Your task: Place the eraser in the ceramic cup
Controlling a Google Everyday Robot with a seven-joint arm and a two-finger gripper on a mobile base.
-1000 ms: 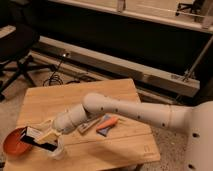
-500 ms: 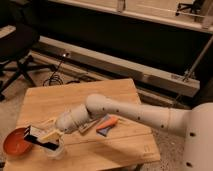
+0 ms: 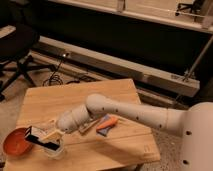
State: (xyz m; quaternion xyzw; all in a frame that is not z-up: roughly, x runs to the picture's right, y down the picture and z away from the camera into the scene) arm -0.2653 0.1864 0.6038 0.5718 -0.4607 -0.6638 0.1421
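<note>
So the gripper sits down at 7 o'clock on the wooden table, clamped tight on the eraser, right above the ceramic cup, orange bowl beside.

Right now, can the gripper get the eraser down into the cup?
Probably yes. The gripper is shut on the eraser and holds it right above the cup. Nothing seems to lie between them; the orange bowl sits off to the side.
</note>
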